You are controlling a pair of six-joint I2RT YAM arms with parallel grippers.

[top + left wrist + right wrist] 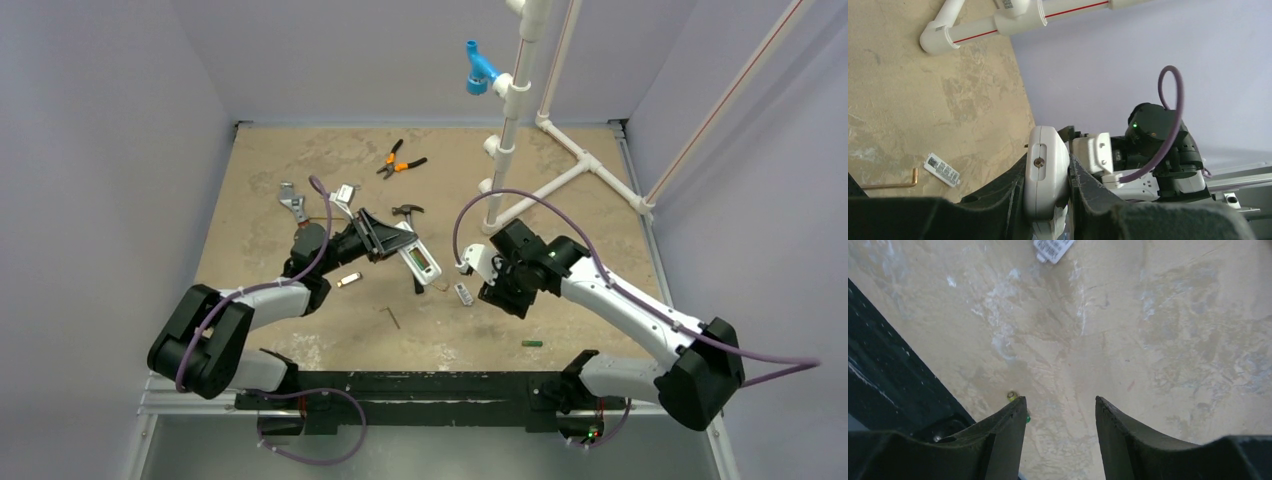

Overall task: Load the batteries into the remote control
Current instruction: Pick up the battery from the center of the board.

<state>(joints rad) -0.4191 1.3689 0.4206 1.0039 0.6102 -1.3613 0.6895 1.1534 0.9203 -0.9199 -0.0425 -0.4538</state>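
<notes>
Tan, scuffed tabletop (560, 215) under lavender walls. The left gripper (385, 240) pinches the remote control (1045, 172) end-on, its lower part hidden between the fingers. The right gripper (1060, 405) hangs spread and empty. One green battery (531, 343) lies near the front rail (420, 385), and in the right wrist view it is half hidden behind a finger (1008, 435). A labelled white piece (1053, 249) is cut off at the top.

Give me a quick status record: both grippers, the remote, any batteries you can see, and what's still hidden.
left gripper: shut on the slim white rectangular remote control, clamped between both fingers
right gripper: open, holding nothing, over bare tabletop
battery seen: one small green cylindrical battery, lying loose on the tan table, not gripped
second battery: visible, a green one in the remote's bay
battery bay: open, shown in the top external view
nearby: small white labelled piece on the table between the arms
</notes>
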